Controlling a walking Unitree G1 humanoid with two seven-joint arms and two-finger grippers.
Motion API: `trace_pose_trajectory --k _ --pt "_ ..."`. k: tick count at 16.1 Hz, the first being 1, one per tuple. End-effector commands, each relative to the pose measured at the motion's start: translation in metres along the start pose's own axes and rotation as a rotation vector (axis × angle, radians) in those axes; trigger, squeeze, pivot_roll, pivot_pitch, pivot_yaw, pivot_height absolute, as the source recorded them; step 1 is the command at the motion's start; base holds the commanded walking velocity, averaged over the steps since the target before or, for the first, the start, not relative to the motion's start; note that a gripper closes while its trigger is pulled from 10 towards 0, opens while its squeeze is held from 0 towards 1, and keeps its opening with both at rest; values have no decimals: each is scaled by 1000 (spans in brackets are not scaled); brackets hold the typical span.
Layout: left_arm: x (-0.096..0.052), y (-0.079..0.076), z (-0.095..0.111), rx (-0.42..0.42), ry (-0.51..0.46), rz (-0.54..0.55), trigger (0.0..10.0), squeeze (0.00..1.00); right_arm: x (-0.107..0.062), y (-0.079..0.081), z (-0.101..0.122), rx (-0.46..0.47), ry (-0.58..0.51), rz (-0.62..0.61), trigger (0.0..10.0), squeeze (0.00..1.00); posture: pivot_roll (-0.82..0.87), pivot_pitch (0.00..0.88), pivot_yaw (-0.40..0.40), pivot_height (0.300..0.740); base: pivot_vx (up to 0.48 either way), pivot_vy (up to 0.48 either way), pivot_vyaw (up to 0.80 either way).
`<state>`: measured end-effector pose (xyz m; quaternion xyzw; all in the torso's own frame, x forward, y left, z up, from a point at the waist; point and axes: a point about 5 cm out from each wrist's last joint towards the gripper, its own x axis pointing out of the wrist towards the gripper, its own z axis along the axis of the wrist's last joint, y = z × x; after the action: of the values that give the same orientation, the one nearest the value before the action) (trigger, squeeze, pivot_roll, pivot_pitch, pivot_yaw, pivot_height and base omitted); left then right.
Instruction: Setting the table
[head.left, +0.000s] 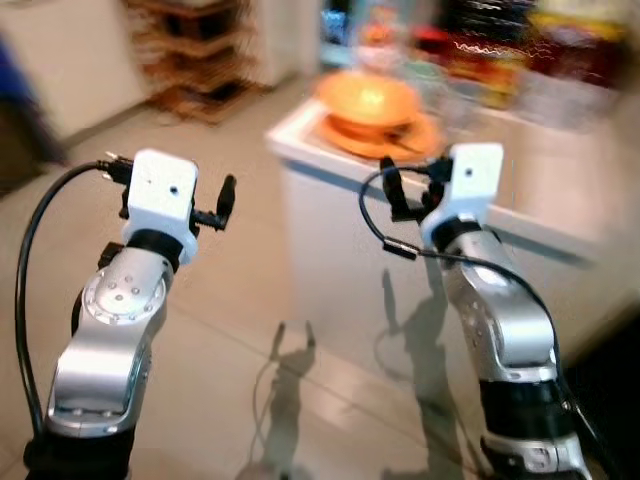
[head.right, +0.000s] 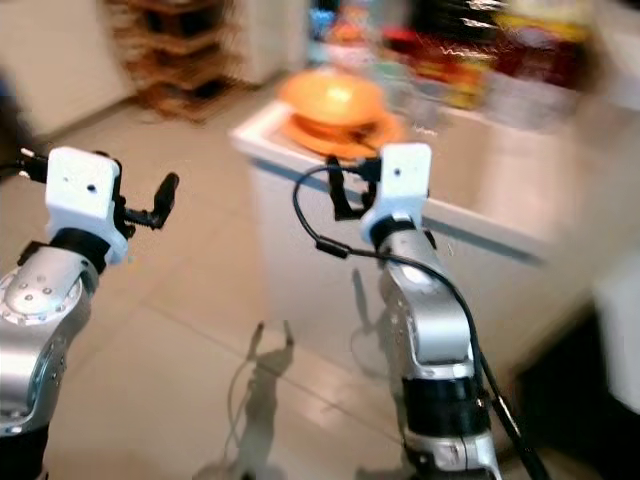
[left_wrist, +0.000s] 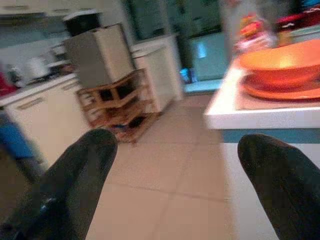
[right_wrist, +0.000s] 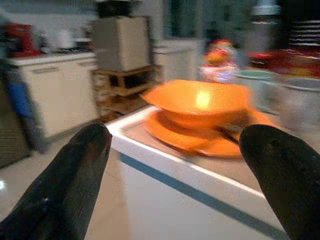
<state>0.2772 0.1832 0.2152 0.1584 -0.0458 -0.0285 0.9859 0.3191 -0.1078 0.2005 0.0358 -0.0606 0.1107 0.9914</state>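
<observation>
We hold our left gripper (left_wrist: 175, 185) and right gripper (right_wrist: 175, 175) raised with fingers spread wide, grasping nothing. Straight ahead of the right gripper, an orange bowl (right_wrist: 200, 102) sits on an orange plate (right_wrist: 210, 137) at the white counter's (right_wrist: 165, 160) corner.

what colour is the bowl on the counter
Orange. The bowl sits on an orange plate; the right wrist view shows it best.

Bare floor (head.left: 240, 300) lies before the left pincer (head.left: 222, 205); the table (head.left: 300, 140) corner is ahead of and below the right pincer (head.left: 405, 190).
</observation>
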Motion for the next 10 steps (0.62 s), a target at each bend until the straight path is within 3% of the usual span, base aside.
trace_pose_trajectory --k 1,2,5,10 --pt "1 0 1 7 -2 -1 10000 0 0 -2 3 4 -17 -1 10000 0 128 0 -17 740 480 0 0" --pt "1 0 1 7 -2 -2 10000 0 0 -2 3 13 -18 -2 10000 0 129 0 -17 740 480 0 0" --pt "1 0 1 16 -3 -3 10000 0 1 -3 7 27 -41 -9 10000 0 130 0 -17 740 480 0 -758" --pt "1 1 1 20 -3 -3 10000 0 -1 -13 24 47 -159 -82 10000 0 129 1 -17 740 480 0 0"
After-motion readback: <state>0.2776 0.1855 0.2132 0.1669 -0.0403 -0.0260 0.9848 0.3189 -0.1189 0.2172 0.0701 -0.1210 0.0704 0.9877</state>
